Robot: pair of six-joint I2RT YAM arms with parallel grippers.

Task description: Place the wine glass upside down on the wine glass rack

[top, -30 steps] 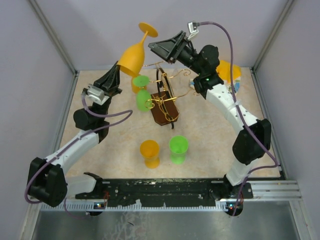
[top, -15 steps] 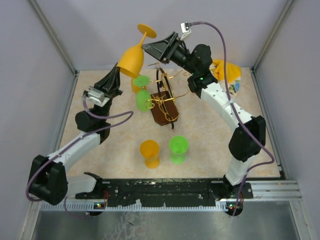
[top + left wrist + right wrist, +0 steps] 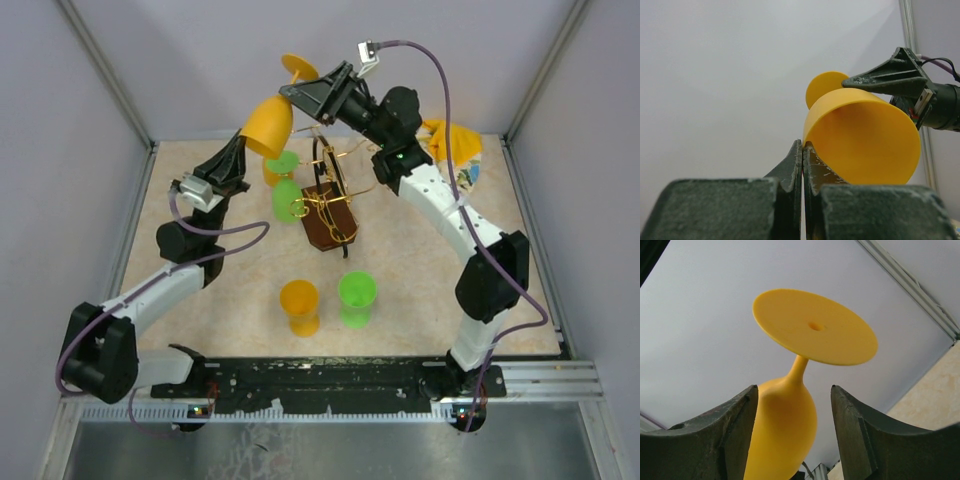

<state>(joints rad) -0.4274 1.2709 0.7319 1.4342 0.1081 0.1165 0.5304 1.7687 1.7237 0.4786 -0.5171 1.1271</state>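
An orange wine glass [image 3: 268, 122] hangs tilted in the air above the back of the table, foot [image 3: 299, 68] uppermost. My left gripper [image 3: 241, 147] is shut on its rim from below; in the left wrist view the fingertips [image 3: 803, 145] pinch the rim of the wine glass [image 3: 865, 142]. My right gripper [image 3: 291, 93] reaches in from the right, open, its fingers straddling the bowl [image 3: 785, 430] just under the stem. The left finger [image 3: 735, 420] lies against the bowl; the right finger [image 3: 855, 425] stands apart. The gold wire wine glass rack [image 3: 335, 190] on its brown base stands below.
A green glass hangs on the rack's left side, with an orange one [image 3: 270, 175] behind it. An orange glass [image 3: 299, 305] and a green glass [image 3: 357, 298] stand upright near the front. A yellow and blue object [image 3: 455, 145] lies at the back right.
The left arm has barely moved the glass. The right gripper has slid left over the bowl and its jaws have narrowed.
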